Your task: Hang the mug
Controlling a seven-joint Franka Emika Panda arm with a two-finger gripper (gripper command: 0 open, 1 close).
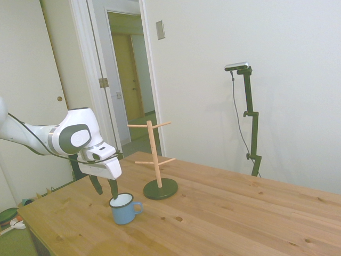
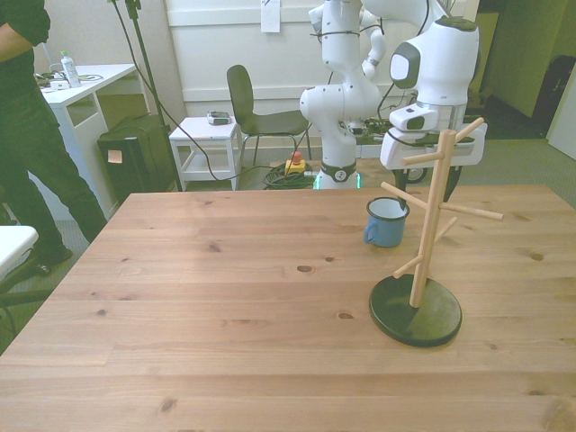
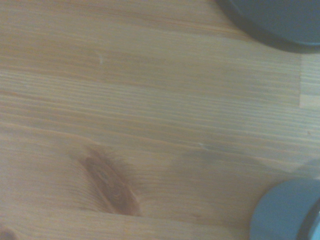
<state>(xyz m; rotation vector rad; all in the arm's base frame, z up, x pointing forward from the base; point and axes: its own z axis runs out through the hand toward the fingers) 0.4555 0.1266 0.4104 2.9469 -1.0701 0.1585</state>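
Mug [image 1: 126, 209], small and blue with a white inside and a thin dark rim, stands upright on the wooden table [image 1: 224, 213], its loop handle pointing toward the side view's right. In the front view the mug [image 2: 386, 221] sits just behind a wooden rack [image 2: 430, 236], whose pegs cross in front of part of the robot's wrist. The gripper [image 1: 106, 188] hangs over the mug with its two dark fingers parted; one finger reaches the mug's rim and the other stays outside it, gripping nothing. In the front view the fingers show on either side of the rack's post. The rack is a pale upright post with slanted pegs on a round dark base [image 1: 160, 189]. The blurred wrist view shows knotted wood grain, the dark base's edge [image 3: 280, 22], and a cut-off blue curve [image 3: 285, 212] of the mug. No writing is legible anywhere. A person [image 2: 36, 135] stands at the front view's left, partly cut off.
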